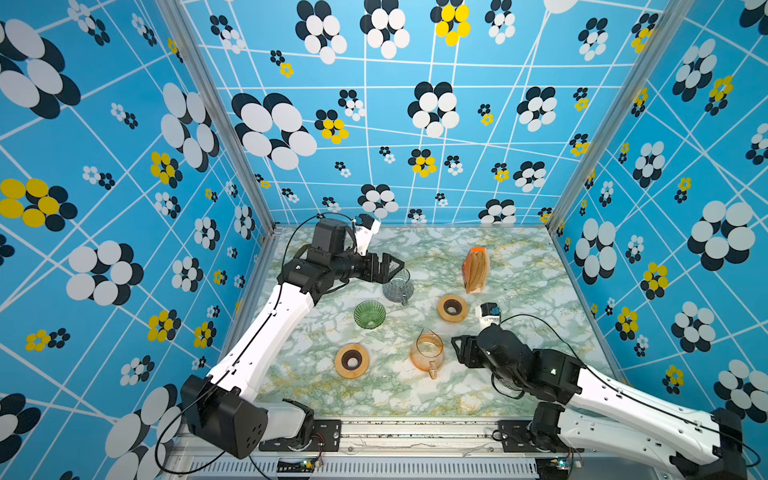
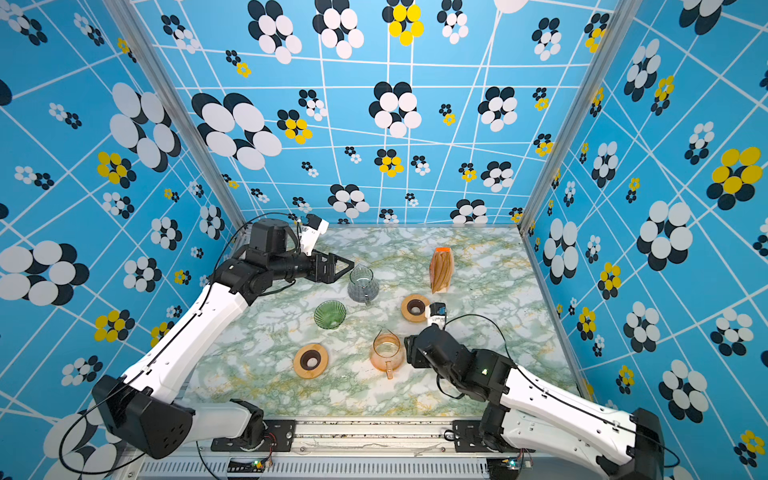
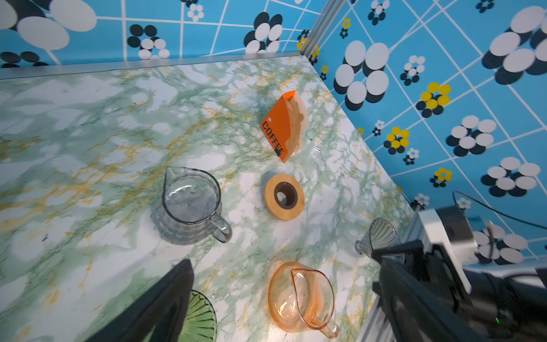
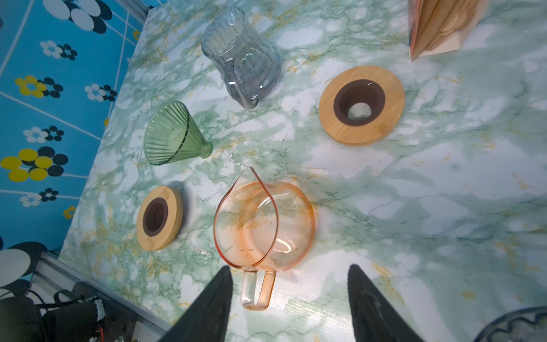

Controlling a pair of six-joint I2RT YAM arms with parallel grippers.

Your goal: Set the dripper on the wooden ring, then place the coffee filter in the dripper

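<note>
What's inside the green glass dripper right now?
Nothing: the green ribbed glass dripper shows empty through its clear wall, no filter. The narrow neck's inside is hidden. The brown paper filters sit in the orange packet.

Both top views high overhead, wrist views close, sharing table (image 1: 415, 399)

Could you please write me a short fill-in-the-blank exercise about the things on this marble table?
1. The orange filter pack bears the printed word ____.
2. The table holds ____ wooden rings with dark centres.
3. The ____ of the orange glass pitcher points toward the open right gripper.
4. The glass dripper beside the grey pitcher is ____ in colour.

Missing words: COFFEE; two; handle; green.
</note>
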